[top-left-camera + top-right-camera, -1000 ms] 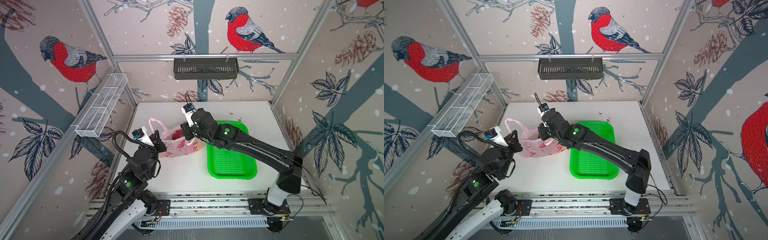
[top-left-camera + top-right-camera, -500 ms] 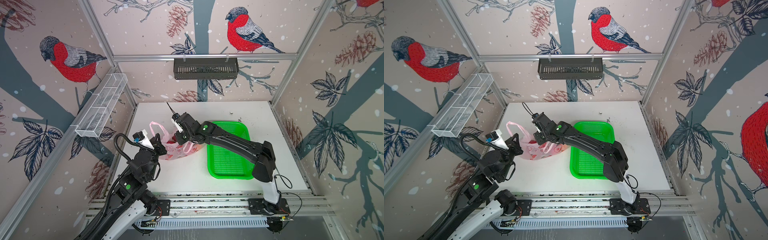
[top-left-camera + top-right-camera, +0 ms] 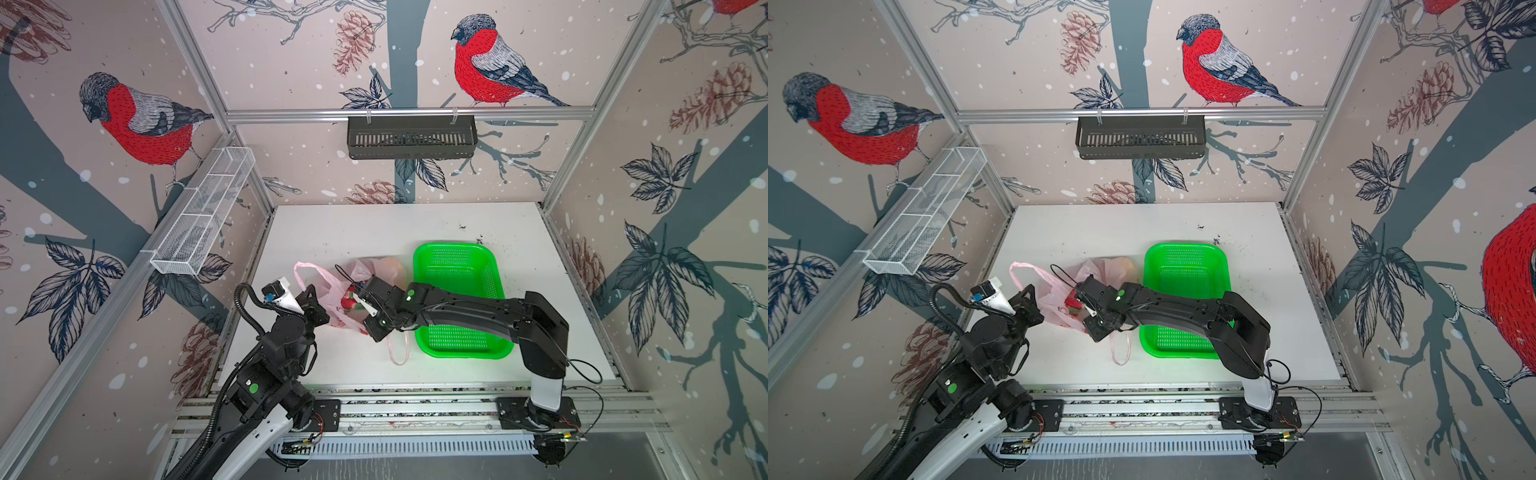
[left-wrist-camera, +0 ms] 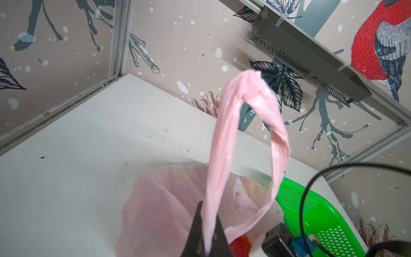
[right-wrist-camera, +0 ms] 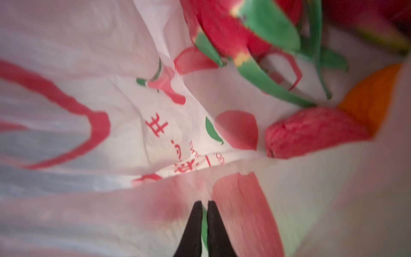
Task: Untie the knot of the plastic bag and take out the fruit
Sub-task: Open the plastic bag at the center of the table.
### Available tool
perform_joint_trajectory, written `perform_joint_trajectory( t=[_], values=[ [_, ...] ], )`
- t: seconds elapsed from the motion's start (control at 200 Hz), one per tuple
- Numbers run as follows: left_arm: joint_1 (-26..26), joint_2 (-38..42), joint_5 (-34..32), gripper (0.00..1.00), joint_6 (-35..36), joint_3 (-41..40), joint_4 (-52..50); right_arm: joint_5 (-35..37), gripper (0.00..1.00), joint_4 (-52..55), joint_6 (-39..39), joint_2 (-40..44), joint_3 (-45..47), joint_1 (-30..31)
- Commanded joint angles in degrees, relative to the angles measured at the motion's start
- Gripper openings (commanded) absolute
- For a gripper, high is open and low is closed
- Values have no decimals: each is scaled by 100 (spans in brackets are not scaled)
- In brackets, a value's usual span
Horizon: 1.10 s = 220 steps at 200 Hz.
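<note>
The pale pink plastic bag [image 3: 328, 291] [image 3: 1054, 299] lies on the white table, left of the basket, with its mouth open. My left gripper [image 3: 321, 308] [image 4: 208, 214] is shut on one handle loop [image 4: 222, 133], which arches above the jaws. At the bag's near edge my right gripper [image 3: 376, 328] [image 5: 203, 203] is shut on the bag's printed film [image 5: 124, 115]. The second handle loop [image 3: 398, 349] trails toward the table's front. Inside lies the fruit: a dragon fruit [image 5: 233, 29], a bumpy pinkish-red ball [image 5: 311, 131] and an orange ball [image 5: 373, 95]. No knot shows.
A bright green perforated basket [image 3: 457, 266] [image 3: 1187, 274] stands right of the bag, and the right arm reaches across its front half. A black rack [image 3: 411, 137] hangs on the back wall. A white wire shelf [image 3: 203, 216] is fixed to the left wall.
The right gripper has swung from the bag's far side to its near edge, drawing film and one handle loop forward. The bag's mouth now gapes. The left gripper has come down a little.
</note>
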<state>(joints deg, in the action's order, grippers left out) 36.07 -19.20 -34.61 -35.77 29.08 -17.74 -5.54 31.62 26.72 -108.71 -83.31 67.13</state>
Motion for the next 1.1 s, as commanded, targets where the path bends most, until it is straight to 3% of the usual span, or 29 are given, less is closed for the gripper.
perform_joint_trajectory(
  t=[0.0, 0.15, 0.38, 0.786, 1.096],
  values=[
    [-22, 46, -220, 5, -306, -95, -180, 19, 11, -375, 543, 235, 493, 19],
    [-22, 190, -241, 4, -528, -265, -306, 361, 11, -503, 834, 515, 833, 10],
    [-22, 350, -97, 3, -788, -473, -434, 709, 14, -406, 727, 702, 332, -82],
    [-22, 661, -164, 1, -982, -561, -785, 556, 17, -355, 464, -539, -1084, -147],
    [-20, 778, -131, 0, -1132, -761, -795, 1567, 17, 328, 645, -529, -1076, -213]
  ],
)
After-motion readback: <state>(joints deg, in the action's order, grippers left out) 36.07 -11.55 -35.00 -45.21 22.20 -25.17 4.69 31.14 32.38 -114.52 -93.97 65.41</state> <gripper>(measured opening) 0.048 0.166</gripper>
